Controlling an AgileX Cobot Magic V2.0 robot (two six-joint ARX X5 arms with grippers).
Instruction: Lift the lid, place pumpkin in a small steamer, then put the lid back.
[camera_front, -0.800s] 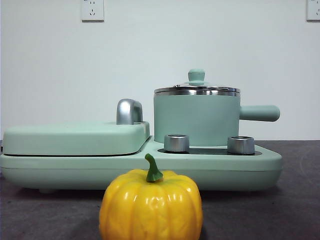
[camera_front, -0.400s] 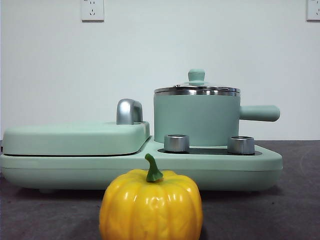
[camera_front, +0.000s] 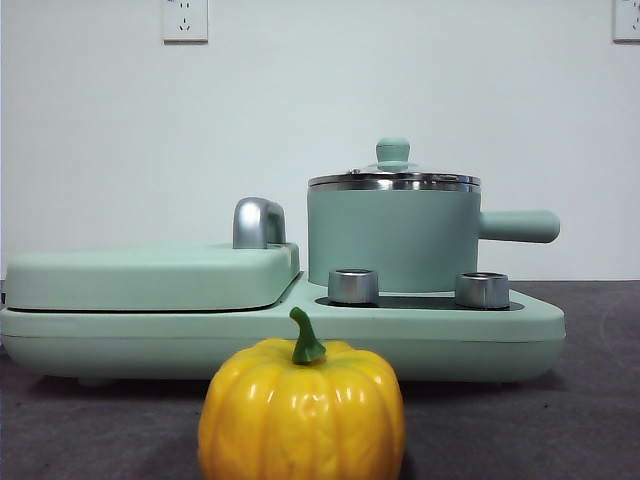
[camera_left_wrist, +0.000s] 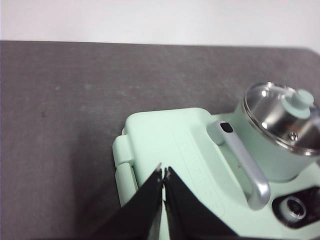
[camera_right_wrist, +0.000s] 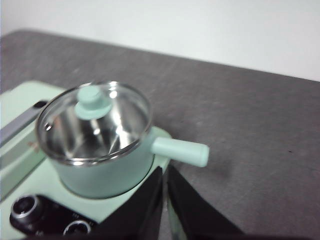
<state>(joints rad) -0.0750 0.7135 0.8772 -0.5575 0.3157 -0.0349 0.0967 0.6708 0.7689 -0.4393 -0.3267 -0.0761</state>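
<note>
Centre right of the front view: steamer (camera_front: 390, 240), lid (camera_front: 393, 180) seated, glass, fragile; best taken by its knob (camera_front: 393, 152). Lower centre: pumpkin (camera_front: 302, 410), glossy, likely slippery, on the table. Left gripper (camera_left_wrist: 164, 176) and right gripper (camera_right_wrist: 163, 175), jaws together, empty.

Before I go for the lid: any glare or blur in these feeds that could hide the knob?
Front view: sharp, knob clear above the pot. Right wrist view: slightly soft, bright glare on the glass lid, knob still visible. Left wrist view: glare on the lid, knob plain.
</note>
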